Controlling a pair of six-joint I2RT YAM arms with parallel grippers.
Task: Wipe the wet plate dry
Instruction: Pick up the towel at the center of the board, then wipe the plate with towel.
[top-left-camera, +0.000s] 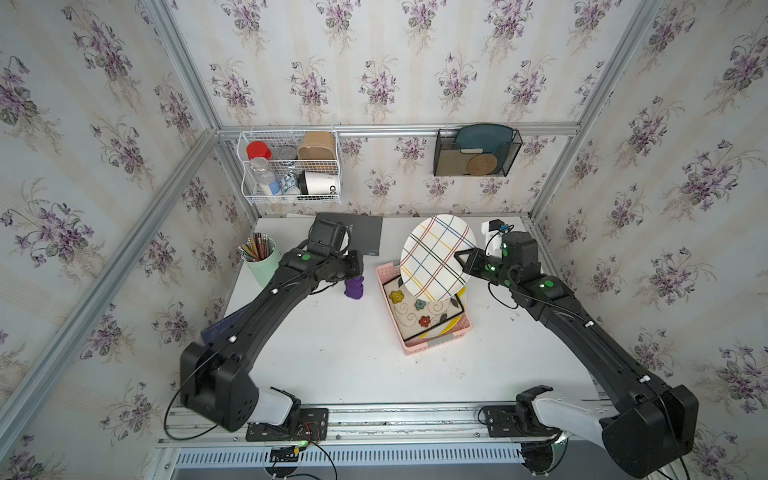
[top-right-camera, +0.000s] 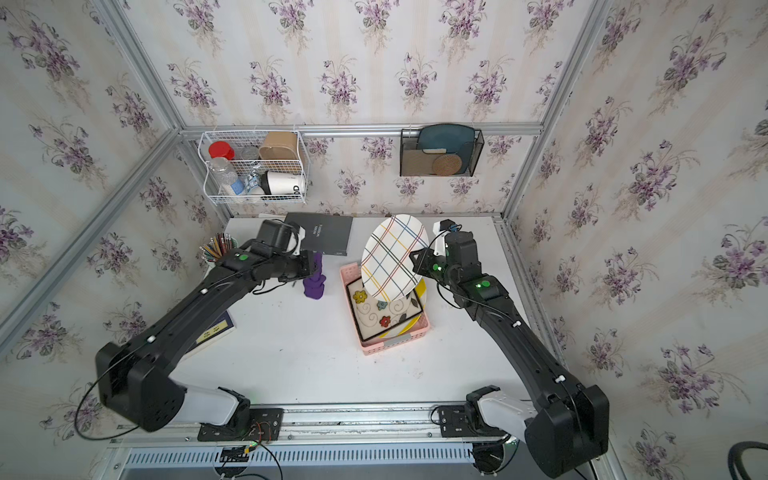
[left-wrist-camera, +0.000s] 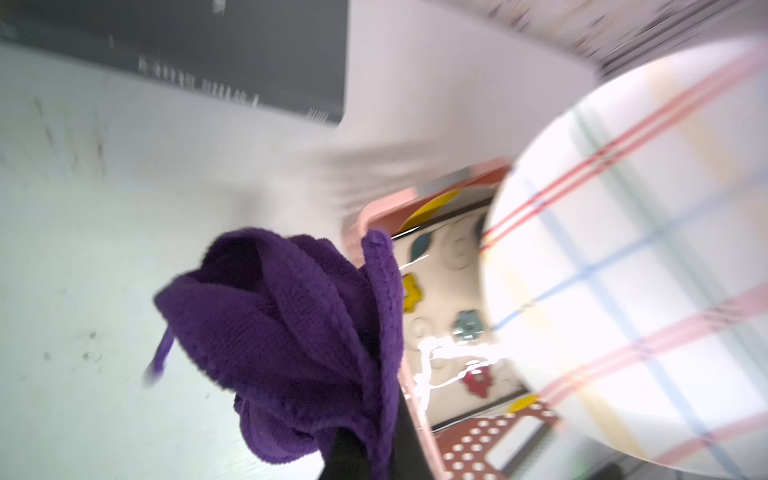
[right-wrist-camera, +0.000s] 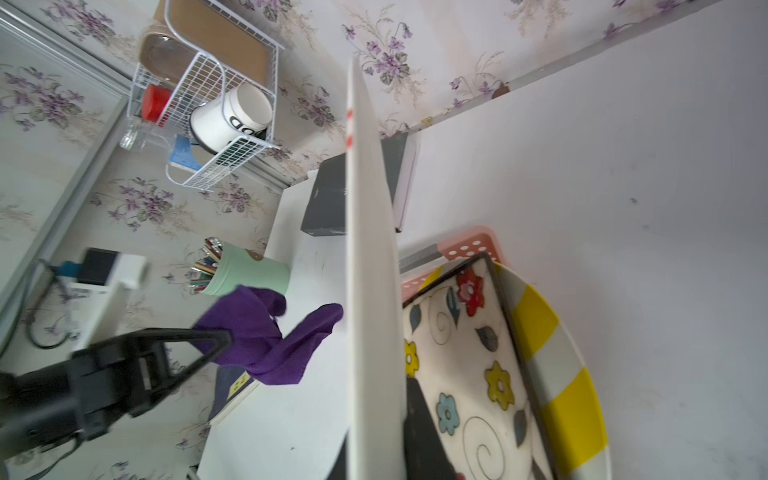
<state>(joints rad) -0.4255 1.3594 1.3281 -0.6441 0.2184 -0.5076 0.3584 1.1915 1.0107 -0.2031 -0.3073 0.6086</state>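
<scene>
The plate is held up on edge above the pink basket, near the back of the table. It is tilted, with its patterned face turned toward the purple cloth. It is gripped by the right jaws, which are clamped on its rim on the side away from the cloth. The cloth is pinched in the left jaws, closed tight on it, and hangs bunched just beside the basket; whether its lower end touches the table cannot be told.

Now the risks. Only a narrow bite of rim is held, and a wet glaze is slick. If the cloth is pressed hard against the face, the plate could be levered round in the jaws or slid out. It would then be dropped onto the flowered dish and the yellow-striped plate stacked below. The cloth is wadded, so patches could be missed, and a snag on the rim could drag it free.

As for looks, a round white plate is seen in both top views, crossed by red, yellow, blue and dark lines. Edge-on in the right wrist view it is thin and flat. No droplets can be made out, and the left wrist view is blurred.
</scene>
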